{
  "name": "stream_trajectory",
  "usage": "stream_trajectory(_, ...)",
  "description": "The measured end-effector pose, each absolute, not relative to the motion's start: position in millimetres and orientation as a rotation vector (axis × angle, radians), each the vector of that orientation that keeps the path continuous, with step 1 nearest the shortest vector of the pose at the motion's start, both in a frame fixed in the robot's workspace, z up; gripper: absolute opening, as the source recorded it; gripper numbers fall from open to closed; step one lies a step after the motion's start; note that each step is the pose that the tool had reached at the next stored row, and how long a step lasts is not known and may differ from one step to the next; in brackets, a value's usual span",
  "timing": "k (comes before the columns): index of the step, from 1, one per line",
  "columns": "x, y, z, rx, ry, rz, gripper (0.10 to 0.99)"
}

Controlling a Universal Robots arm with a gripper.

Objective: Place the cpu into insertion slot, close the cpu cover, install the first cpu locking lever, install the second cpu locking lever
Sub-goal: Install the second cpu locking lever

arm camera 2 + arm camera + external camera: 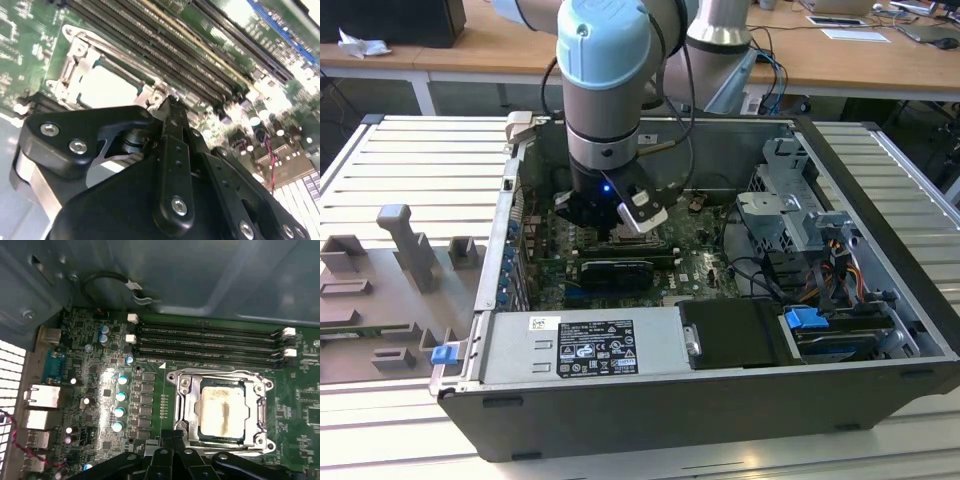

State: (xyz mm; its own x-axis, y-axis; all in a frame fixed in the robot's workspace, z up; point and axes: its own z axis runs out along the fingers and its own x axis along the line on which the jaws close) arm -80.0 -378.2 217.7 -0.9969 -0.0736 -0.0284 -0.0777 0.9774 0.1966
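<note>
In the first wrist view the cpu (pixel 222 410) lies flat in the insertion slot (pixel 268 385), its pale top smudged. The cpu cover (pixel 186 405) lies down around the chip as a metal frame. My gripper (pixel 172 438) sits at the socket's edge, close beside a bank of memory slots, with its black fingers together. The second wrist view shows the same fingers (pixel 170 107) closed to one tip just beside the cpu (pixel 107 87) and the cover (pixel 75 55). In the exterior view the gripper (pixel 620 225) is low over the motherboard inside the open computer case.
Long black memory slots (pixel 205 340) run beside the socket. A black graphics card (pixel 615 270) stands just in front of the gripper, with the power supply (pixel 585 345) along the case's near wall. A metal drive cage (pixel 790 210) is at the exterior view's right, grey fixtures (pixel 410 250) at its left.
</note>
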Motion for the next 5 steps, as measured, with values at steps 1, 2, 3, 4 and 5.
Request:
stream_trajectory(1,-79.9,-378.1,221.7,-0.119,3.103,0.31,0.106)
stream_trajectory(2,-80.0,-377.9,225.6,-0.119,3.103,0.31,0.106)
stream_trajectory(3,-79.9,-377.6,229.8,-0.119,3.103,0.31,0.106)
stream_trajectory(4,-79.9,-377.5,234.3,-0.119,3.103,0.309,0.106)
stream_trajectory(5,-79.8,-377.4,235.5,-0.119,3.103,0.31,0.106)
